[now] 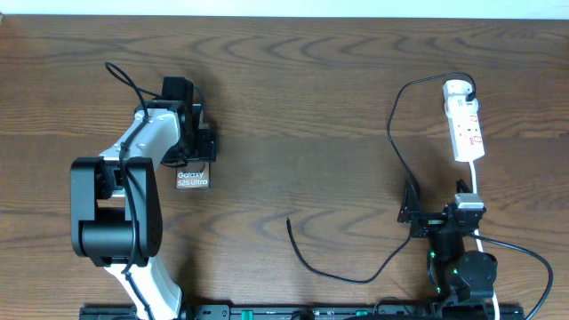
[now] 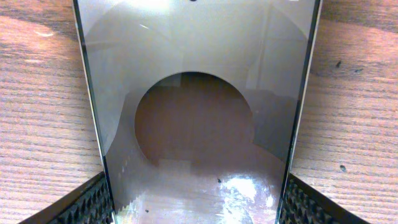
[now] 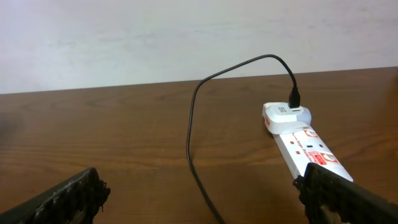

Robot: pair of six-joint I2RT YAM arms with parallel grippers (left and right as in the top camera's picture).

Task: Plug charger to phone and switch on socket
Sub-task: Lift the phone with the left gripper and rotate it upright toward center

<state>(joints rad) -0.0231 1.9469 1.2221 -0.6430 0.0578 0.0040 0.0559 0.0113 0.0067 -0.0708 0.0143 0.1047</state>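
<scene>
Phone (image 2: 199,93) lengthwise between left jaws, grip unclear, right jaws wide apart, socket (image 3: 305,146) stretching away ahead

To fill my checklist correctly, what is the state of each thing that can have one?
phone: on table, charger not connected
charger: one end in socket, free tip loose on table
socket: switch position cannot be read
left gripper: jaws astride phone, grip unclear
right gripper: jaws open, empty
</scene>
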